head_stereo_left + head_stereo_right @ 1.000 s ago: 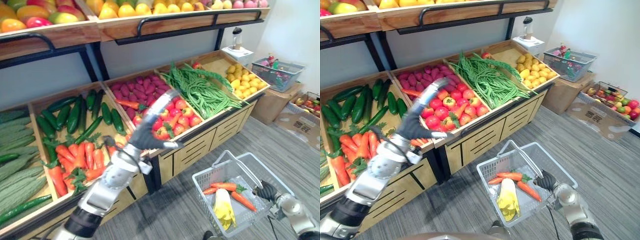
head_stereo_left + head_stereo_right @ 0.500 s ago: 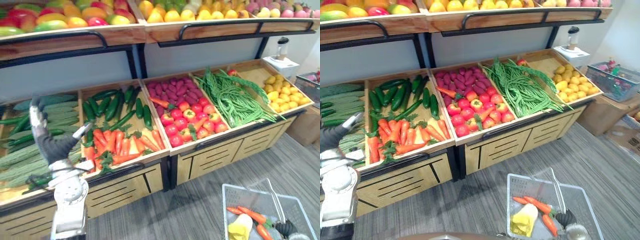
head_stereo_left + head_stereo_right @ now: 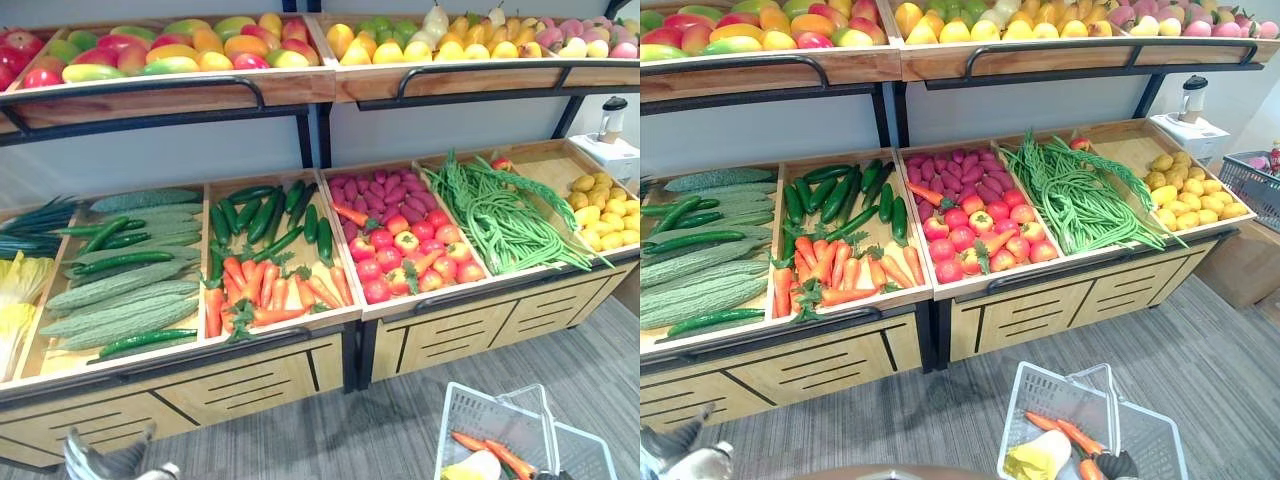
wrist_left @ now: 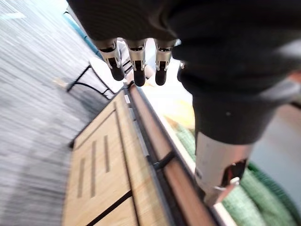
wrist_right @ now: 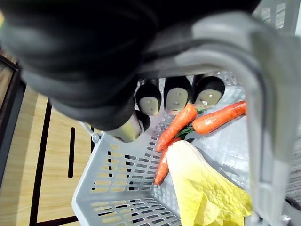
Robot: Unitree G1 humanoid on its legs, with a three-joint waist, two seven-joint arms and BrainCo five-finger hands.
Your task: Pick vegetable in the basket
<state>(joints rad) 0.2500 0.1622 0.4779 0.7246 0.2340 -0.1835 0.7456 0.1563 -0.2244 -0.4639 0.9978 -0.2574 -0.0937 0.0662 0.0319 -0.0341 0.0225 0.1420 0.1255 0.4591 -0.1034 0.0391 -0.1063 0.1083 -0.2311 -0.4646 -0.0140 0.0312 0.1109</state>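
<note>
Several carrots (image 5: 176,127) in the basket (image 5: 122,188) — right hand (image 5: 84,56) grips handle (image 5: 258,103).

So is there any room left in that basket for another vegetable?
Yes: the basket has bare mesh floor toward the stand, between its wall and the carrots. Past them it is crowded: a yellow leafy vegetable, and the right robot hand gripping the handle.

left hand (image 4: 135,63) hangs low, fingers straight and relaxed, thumb apart, holding nothing. right hand (image 5: 176,98) has its fingers curled, seemingly wrapped round the basket handle (image 5: 261,117).
</note>
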